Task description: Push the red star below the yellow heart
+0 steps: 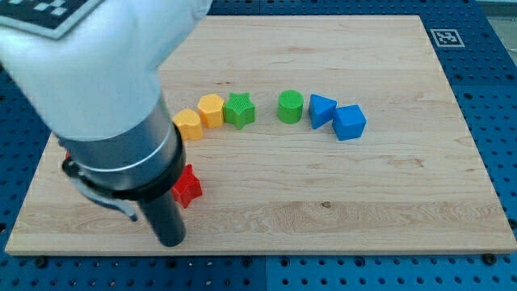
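Note:
The red star (188, 186) lies on the wooden board at the lower left, its left side hidden behind my arm. The yellow heart (188, 124) sits above it, with a gap of bare board between them. My rod comes down just left of the star. Its tip (171, 242) is a little below and to the left of the star, near the board's bottom edge. Whether the rod touches the star cannot be told.
A curved row runs right from the heart: a yellow hexagon (211, 109), a green star (239, 109), a green cylinder (290, 106), a blue triangle (321, 109) and a blue cube (350, 122). A red sliver (69, 156) peeks out left of my arm.

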Robot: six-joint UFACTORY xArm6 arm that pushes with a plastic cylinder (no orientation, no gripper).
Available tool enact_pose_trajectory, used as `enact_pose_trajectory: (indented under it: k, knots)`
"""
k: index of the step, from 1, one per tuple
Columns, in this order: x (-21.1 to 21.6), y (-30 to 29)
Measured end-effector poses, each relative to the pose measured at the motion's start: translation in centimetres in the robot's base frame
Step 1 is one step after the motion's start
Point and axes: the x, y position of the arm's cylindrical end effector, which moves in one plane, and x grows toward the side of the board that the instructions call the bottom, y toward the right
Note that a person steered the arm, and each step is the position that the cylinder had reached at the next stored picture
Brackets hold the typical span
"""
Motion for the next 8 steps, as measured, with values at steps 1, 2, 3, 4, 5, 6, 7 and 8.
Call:
enact_pose_trajectory:
  k: [1,2,3,4,5,6,7,8]
  knots:
    - [-2.1,1.4]
    - [-2.3,1.4]
    - [-3.9,0.5]
    - [-4.9,-1.2]
    - [-5.4,-1.4]
    - [-6.0,-2.0]
    - [-7.3,-2.8]
    - [-8.4,-2.8]
